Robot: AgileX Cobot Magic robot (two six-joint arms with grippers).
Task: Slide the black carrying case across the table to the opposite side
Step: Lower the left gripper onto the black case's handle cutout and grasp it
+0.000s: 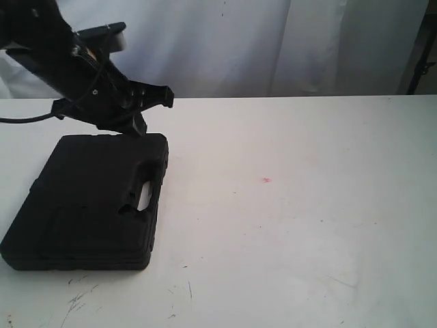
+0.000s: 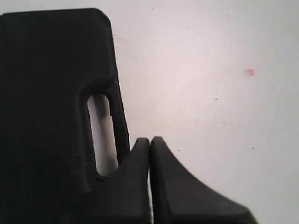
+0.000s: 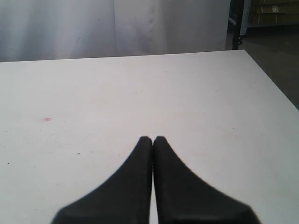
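So the black moulded-plastic carrying case (image 1: 89,205) lies flat in the lower left of the exterior frame. Its slot handle (image 1: 157,183) faces the middle of the wide white scuffed surface (image 1: 307,239), so the whole run to the right is ahead of it.

The left arm (image 1: 75,68) reaches down from the upper left. The left jaws are pressed together with nothing between them, tips held well above the table near the case's far corner. We reckon that's only for the approach: opening and then gripping the handle suits this better than pinching a wide lid. They aren't touching the case yet.

The right jaws are together too, empty, hanging over bare surface beyond the tiny red spot (image 1: 265,180). We guess they're parked out of the way.
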